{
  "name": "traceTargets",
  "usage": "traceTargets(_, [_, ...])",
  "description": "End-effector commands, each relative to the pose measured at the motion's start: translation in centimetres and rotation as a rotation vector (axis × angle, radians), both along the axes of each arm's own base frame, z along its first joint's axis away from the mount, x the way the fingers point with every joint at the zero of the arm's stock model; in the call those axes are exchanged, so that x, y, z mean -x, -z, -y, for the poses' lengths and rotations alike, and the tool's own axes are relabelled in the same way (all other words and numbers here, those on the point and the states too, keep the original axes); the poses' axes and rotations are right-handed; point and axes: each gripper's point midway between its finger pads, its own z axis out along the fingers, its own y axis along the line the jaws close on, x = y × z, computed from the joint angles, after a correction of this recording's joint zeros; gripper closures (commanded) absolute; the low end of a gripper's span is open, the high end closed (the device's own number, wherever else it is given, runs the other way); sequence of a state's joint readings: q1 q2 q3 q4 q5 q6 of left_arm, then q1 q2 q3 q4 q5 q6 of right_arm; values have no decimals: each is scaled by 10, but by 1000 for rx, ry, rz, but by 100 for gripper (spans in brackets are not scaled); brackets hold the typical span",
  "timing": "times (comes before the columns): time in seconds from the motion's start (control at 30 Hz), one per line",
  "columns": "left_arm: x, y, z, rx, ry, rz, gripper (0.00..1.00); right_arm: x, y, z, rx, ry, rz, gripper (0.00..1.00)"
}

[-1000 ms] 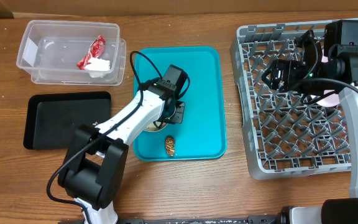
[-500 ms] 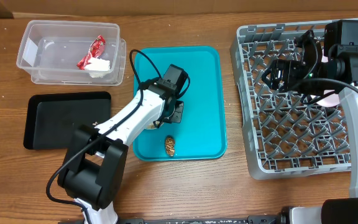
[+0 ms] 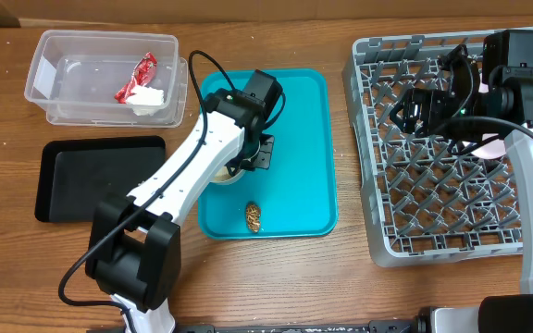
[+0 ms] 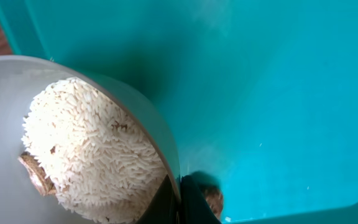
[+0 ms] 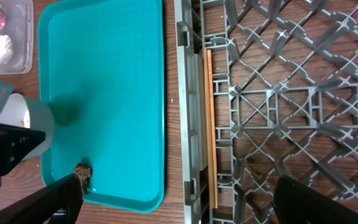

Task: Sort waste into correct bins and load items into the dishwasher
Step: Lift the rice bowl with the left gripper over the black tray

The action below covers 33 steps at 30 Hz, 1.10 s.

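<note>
Bowl: white bowl (image 4: 5, 93) of rice (image 4: 92, 155), over the teal tray (image 4: 278, 93), centre-left in the overhead view.
Left claw (image 4: 176, 202): clamped tight on the bowl's rim.
Brown lump (image 3: 254, 217): on the tray's lower edge.
Right claw (image 5: 179, 202): spread wide, over the dish rack (image 5: 278, 93), right.
Chopsticks (image 5: 211, 124): along the rack's left edge.

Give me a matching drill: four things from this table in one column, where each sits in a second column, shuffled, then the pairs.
1. crumpled red-and-white snack wrapper
2. small brown lump of food
3. thin wooden chopsticks
4. loose white rice grains

A. in the grey plastic dish rack
B. in the round white bowl
C. in the clear plastic tub
D. on the teal tray

Pairs: 1-C, 2-D, 3-A, 4-B.
</note>
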State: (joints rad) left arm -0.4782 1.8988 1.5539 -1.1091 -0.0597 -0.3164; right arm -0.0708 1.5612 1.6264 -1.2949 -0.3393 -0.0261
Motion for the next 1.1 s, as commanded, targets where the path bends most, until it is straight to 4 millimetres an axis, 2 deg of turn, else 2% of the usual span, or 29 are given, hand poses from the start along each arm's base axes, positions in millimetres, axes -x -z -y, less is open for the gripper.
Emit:
traceTargets(0.0, [-4, -14, -18, 17, -90, -1, 96, -2, -2, 2, 9, 4, 8, 0])
traceTargets(0.13, [-4, -27, -43, 39, -158, -6, 96, -2, -2, 2, 9, 4, 9, 0])
traceTargets(0.33, [-7, -57, -84, 64, -226, 51, 96, -2, -1, 6, 30, 14, 7, 0])
traceTargets(0.4, [-7, -62, -94, 115, -222, 44, 96, -2, -1, 6, 30, 14, 7, 0])
traceTargets(0.47, [-8, -63, -99, 167, -213, 30, 96, -2, -1, 6, 30, 14, 7, 0])
traceTargets(0.7, [-14, -55, -139, 365, -257, 27, 96, -2, -1, 6, 30, 13, 6, 0])
traceTargets(0.9, [-10, -41, -167, 627, -288, 63, 96, -2, -1, 6, 30, 14, 6, 0])
traceTargets(1.07, [-9, -41, -182, 901, -284, 187, 96, -2, -1, 6, 30, 14, 5, 0])
